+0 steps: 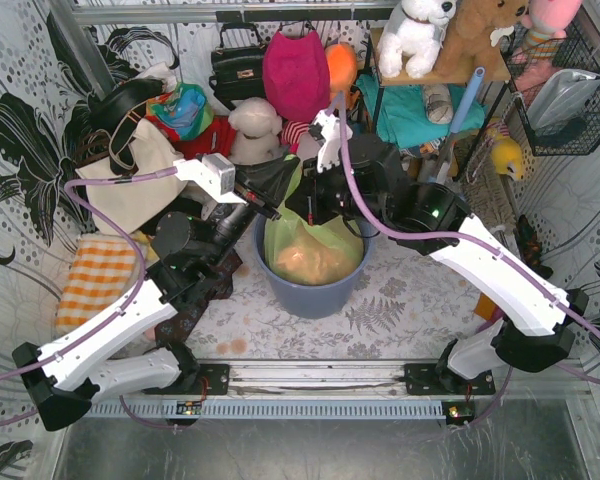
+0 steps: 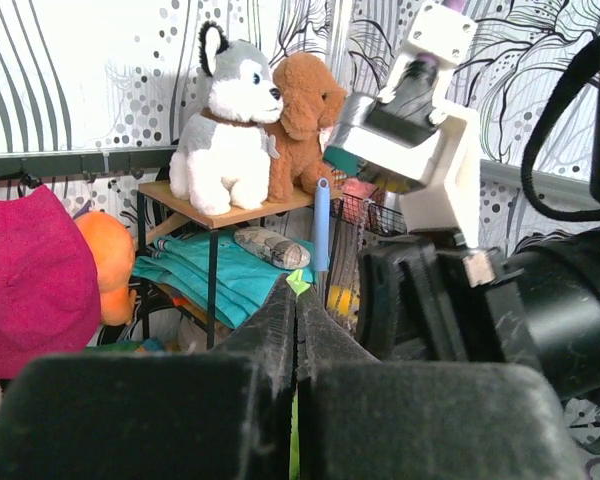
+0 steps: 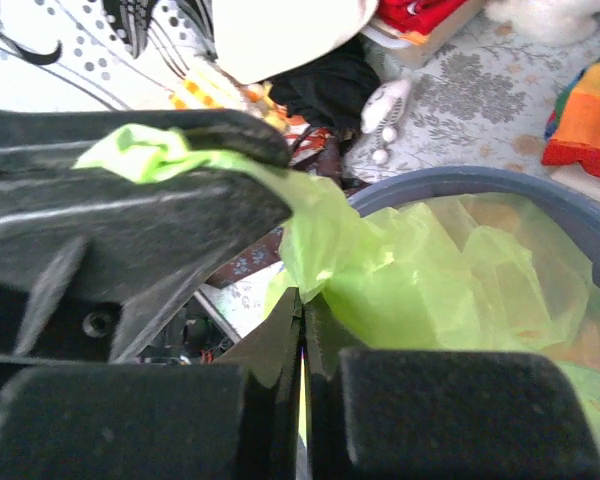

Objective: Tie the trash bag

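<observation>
The lime-green trash bag (image 1: 315, 245) sits in a blue-grey round bin (image 1: 310, 290) mid-table, with tan paper showing through. My left gripper (image 1: 278, 212) is shut on a pulled-up strip of the trash bag's rim at the bin's left back; a green tip (image 2: 298, 281) pokes out past the closed fingertips. My right gripper (image 1: 313, 210) is shut on another fold of the trash bag (image 3: 430, 270) just to the right. In the right wrist view the left gripper's fingers (image 3: 180, 190) hold a green strip (image 3: 140, 152). The two grippers are close together above the bin.
A magenta fabric bag (image 1: 296, 72), handbags, a white plush and clutter stand behind the bin. A shelf with plush toys (image 1: 440, 40) and a teal cloth is at the back right. An orange checked cloth (image 1: 98, 275) lies at the left. A wire basket (image 1: 570, 100) hangs on the right wall.
</observation>
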{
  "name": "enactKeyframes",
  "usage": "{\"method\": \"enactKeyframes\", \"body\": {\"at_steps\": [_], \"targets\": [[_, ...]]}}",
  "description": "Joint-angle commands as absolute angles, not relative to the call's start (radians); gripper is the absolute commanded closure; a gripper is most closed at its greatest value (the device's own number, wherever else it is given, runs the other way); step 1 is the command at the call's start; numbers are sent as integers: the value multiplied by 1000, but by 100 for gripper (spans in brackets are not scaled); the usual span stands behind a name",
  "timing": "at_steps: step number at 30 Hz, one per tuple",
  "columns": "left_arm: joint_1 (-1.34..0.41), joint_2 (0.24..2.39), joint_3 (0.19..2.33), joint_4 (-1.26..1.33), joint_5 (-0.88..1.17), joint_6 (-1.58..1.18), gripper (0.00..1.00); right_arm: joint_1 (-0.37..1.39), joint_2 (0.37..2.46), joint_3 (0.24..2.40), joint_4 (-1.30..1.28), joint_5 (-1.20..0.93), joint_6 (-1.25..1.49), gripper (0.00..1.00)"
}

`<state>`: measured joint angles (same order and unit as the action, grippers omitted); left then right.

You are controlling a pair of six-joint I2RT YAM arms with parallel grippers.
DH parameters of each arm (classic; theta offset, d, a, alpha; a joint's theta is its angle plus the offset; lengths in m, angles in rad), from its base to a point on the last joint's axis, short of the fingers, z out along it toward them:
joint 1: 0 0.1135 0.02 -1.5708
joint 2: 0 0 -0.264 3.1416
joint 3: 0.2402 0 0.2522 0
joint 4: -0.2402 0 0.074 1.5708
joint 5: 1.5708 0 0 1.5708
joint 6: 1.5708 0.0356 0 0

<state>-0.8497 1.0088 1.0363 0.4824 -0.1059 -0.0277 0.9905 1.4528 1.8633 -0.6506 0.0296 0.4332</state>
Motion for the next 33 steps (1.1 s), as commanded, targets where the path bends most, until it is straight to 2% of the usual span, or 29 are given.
{"method": "enactKeyframes", "body": {"at_steps": [1, 8, 9, 11, 14, 17, 21, 27, 30, 33], "targets": [[-844, 989, 1031, 493, -67, -45, 100, 1014, 1469, 1879, -692, 165, 436, 100], [-844, 981, 1024, 485, -13, -56, 100, 1046, 1478, 1850, -698, 305, 455, 100], [-844, 978, 1021, 487, -10, -59, 97, 1049, 1473, 1837, -688, 332, 463, 100], [-844, 972, 1011, 490, -10, -59, 83, 1053, 1453, 1796, -653, 377, 477, 100], [-844, 950, 993, 493, -34, -55, 51, 1053, 1412, 1728, -587, 429, 486, 100], [-844, 918, 988, 476, -113, -54, 39, 1053, 1397, 1711, -571, 443, 489, 100], [-844, 867, 973, 459, -238, -52, 32, 1052, 1389, 1705, -571, 448, 488, 100], [-841, 878, 1007, 307, -369, -64, 30, 1053, 1369, 1692, -572, 466, 492, 100], [-826, 922, 1051, 194, -363, -112, 35, 1052, 1355, 1681, -574, 473, 496, 100], [-770, 970, 1095, 77, -242, -179, 38, 1052, 1342, 1667, -575, 471, 502, 100]]}}
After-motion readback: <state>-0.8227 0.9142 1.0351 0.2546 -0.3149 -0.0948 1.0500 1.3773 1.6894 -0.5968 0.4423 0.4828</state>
